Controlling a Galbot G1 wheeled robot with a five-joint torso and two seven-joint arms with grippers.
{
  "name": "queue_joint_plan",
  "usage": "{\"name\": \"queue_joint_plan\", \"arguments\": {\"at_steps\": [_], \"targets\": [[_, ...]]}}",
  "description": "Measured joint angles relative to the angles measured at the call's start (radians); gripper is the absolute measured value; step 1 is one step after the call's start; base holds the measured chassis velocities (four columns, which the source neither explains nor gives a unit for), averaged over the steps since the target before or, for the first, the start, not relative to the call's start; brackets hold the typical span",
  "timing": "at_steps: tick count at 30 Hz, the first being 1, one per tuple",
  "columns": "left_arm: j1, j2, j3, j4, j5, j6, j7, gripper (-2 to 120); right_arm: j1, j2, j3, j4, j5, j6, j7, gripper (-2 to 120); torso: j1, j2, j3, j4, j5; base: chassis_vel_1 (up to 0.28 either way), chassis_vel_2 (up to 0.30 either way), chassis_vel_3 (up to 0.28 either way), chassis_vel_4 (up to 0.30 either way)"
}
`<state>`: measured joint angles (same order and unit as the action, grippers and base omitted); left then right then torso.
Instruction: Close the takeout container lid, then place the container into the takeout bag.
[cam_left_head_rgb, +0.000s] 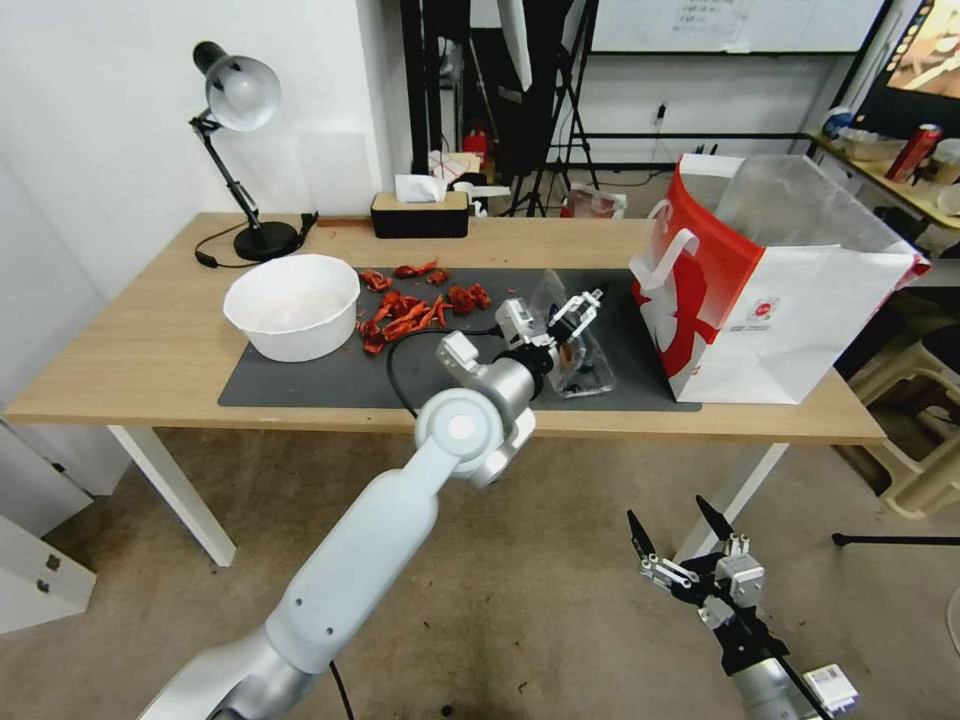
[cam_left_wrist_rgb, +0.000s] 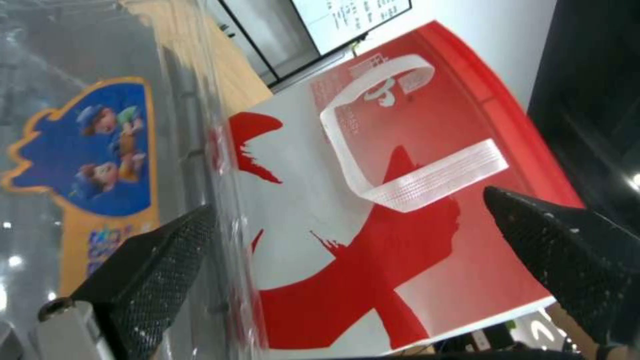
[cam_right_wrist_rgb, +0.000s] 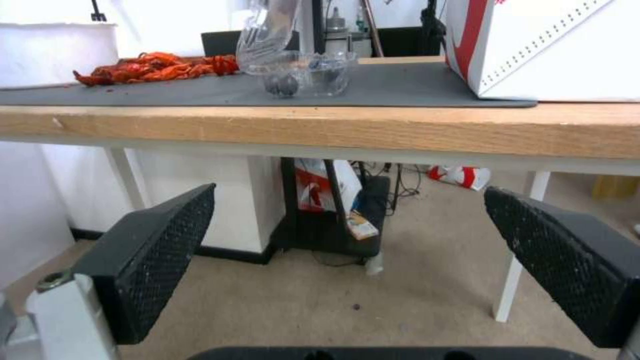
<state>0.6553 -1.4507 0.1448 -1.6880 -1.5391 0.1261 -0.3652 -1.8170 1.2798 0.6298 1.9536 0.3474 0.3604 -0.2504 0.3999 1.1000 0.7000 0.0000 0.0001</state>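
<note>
Nearest the head camera, the left arm rises from the lower left of the frame toward the centre, ending in the left gripper (cam_left_head_rgb: 578, 310) over the dark mat (cam_left_head_rgb: 300, 385) on the desk (cam_left_head_rgb: 140, 350). Its fingers are spread, with the raised lid (cam_left_head_rgb: 548, 290) of the takeout container (cam_left_head_rgb: 585, 375) just at them; whether they touch the plastic I cannot tell. In the left wrist view one black finger pad (cam_left_wrist_rgb: 160, 265) sits at the lower left against the clear lid (cam_left_wrist_rgb: 100, 100), which carries a blue and yellow cartoon label (cam_left_wrist_rgb: 107, 155), and the other pad lies at the lower right, well apart from the first.

Just right of centre in the head view, the container rests on the mat, its berry tray down and its lid standing up open. The right wrist view shows it at the upper middle of the frame (cam_right_wrist_rgb: 303, 75), dark berries visible through the tray.

At the right of the head frame stands the takeout bag (cam_left_head_rgb: 790, 330), upright on the desk, mouth open, clear liner showing, red panel (cam_left_wrist_rgb: 413, 225) facing the container. A white bowl (cam_left_head_rgb: 292, 305) sits at centre left, red scraps (cam_left_head_rgb: 415, 305) between it and the container.

At the lower right of the head view, the right gripper (cam_left_head_rgb: 680, 535) hangs below the desk edge, fingers spread, holding nothing.
</note>
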Motion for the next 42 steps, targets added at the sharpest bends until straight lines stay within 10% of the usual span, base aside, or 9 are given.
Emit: {"name": "queue_joint_plan", "arguments": {"at_steps": [10,30,42], "targets": [[-0.037,-0.029,0.041,0.077,0.049,0.015,-0.021,97,0.0,0.001,0.003,-0.004,0.005,0.005,-0.001,100,0.0,0.0,0.0,0.0,0.0,0.0,0.0,0.0,0.0],[-0.076,-0.008,0.107,0.109,0.167,0.144,-0.24,23,0.002,-0.017,-0.001,0.073,0.072,-0.041,-0.009,100,0.0,0.0,0.0,0.0,-0.0001,0.0,0.0,0.0,0.0],[-0.095,0.012,0.121,0.126,0.184,0.158,-0.263,0,0.183,-0.143,0.008,0.166,0.669,-0.298,0.026,100,0.0,0.0,0.0,0.0001,0.0,0.0,0.0,0.0,0.0]]}}
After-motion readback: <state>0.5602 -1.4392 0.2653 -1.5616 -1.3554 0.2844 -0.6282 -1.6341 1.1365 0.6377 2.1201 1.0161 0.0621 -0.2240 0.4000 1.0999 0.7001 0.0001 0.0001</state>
